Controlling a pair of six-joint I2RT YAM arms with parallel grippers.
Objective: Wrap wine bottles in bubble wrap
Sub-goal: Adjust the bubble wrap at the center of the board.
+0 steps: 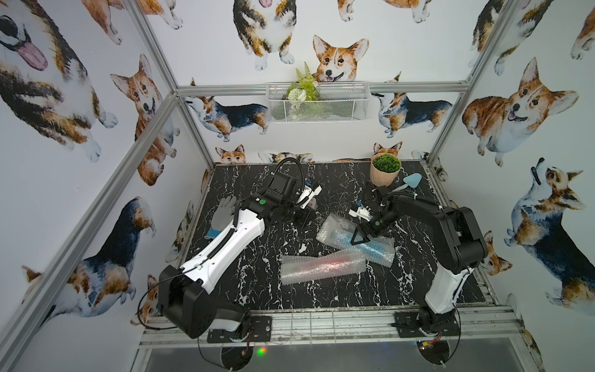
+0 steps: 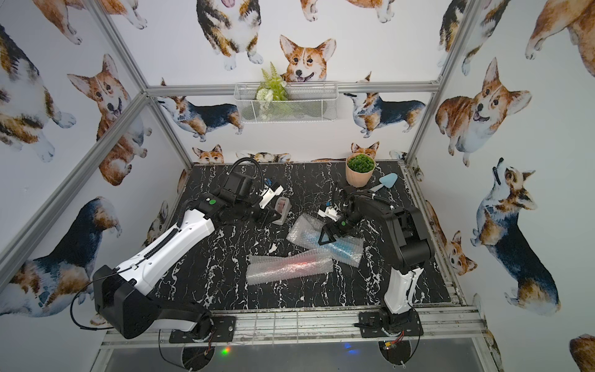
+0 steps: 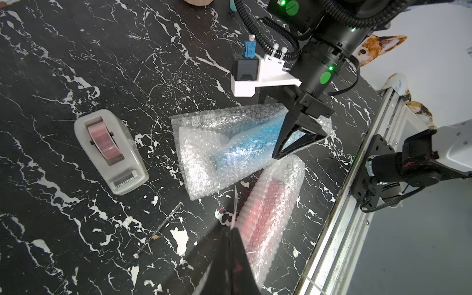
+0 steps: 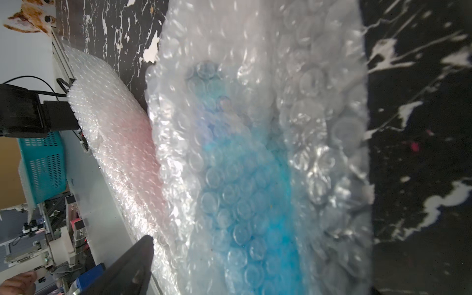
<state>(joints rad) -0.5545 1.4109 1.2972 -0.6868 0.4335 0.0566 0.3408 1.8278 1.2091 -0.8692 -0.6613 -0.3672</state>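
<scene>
Both wine bottles lie in bubble wrap on the black marble table. The blue bottle (image 1: 362, 246) shows through its wrap (image 3: 204, 153), and the red-pink bottle (image 1: 322, 264) shows through its wrap (image 3: 270, 204) just in front of it. My right gripper (image 1: 360, 240) is down over the blue bundle with its jaws wide apart, one on each side. One of its fingers (image 4: 138, 263) touches the wrap's edge; the other is hidden. My left gripper (image 3: 231, 231) hovers near the red bundle's end, shut on a thin pale strip of tape (image 3: 234, 207) sticking out from its tips.
A grey tape dispenser (image 3: 111, 150) with pink tape stands left of the bundles. A potted plant (image 1: 385, 169) and a blue scoop (image 1: 412, 180) sit at the back right. A grey glove (image 1: 223, 214) lies at the left edge. The metal rail (image 3: 339, 217) borders the table front.
</scene>
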